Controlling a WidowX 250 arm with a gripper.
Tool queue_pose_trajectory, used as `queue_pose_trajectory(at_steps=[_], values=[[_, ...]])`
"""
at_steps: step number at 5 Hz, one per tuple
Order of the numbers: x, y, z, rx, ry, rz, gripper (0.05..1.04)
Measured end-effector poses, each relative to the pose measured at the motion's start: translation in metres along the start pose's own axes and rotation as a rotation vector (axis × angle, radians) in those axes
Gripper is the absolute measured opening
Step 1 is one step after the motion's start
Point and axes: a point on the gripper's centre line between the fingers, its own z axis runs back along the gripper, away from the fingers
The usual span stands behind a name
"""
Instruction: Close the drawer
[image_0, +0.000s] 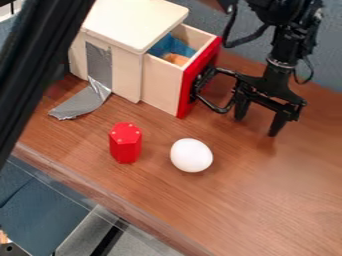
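Because the drawer (160, 85) stands partly out of its cabinet (127, 22), we read the job from the side it must slide back to, working across from the left. A black bar (40, 60) slants over the left edge, in front of the scene. Next comes a strip of grey tape (97, 67), running down the cabinet and onto the tabletop (280, 190). The drawer juts from the cabinet toward the lower right, with something blue (160, 45) and something tan (177, 59) inside.

Its red front (186, 95) carries a black handle (198, 89) on the side facing the tool (256, 126). That is the relation we care about: the tool is just right of the front, so our push should run up and left along the drawer's long axis, square to the front. The handle reaches close to the tool; we cannot tell whether they touch. Our tool points down, its fingers spread, nothing between them.

As for edges, the red block (125, 142) and white egg (191, 155) sit nearer the tabletop's front edge, outside that line. Right of the tool we judge there is open room for lining up.
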Motion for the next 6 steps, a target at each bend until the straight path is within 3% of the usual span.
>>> queue_pose_trajectory(at_steps=[6], values=[[0.005, 0.047, 0.003, -0.013, 0.011, 0.088, 0.999]])
